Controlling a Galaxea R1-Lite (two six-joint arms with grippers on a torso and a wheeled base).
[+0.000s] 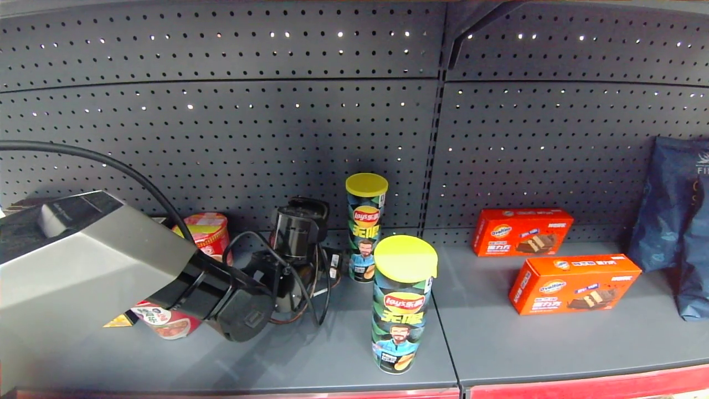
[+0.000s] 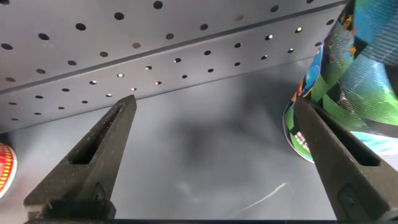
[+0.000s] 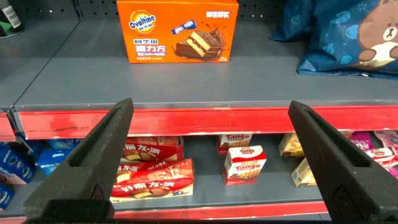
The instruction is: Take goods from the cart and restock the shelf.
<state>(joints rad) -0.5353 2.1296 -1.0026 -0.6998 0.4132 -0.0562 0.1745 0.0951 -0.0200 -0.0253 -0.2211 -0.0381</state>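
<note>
The left arm is laid low across the shelf from its left side, with the wrist turned toward the pegboard wall at the back. A red cup is largely hidden under the arm, and a second red cup behind it is partly covered. A blue bag is cut off at the right edge. The left pincer is spread wide and nothing is gripped; bare shelf is seen between its fingers. The rear chips can is found just beside one finger, though contact cannot be judged. The front chips can is stood upright near the shelf's front, apart from the arm, and two orange boxes are laid further right. The right pincer is likewise spread wide and empty, held before the red shelf edge, above packets stacked on a lower shelf
</note>
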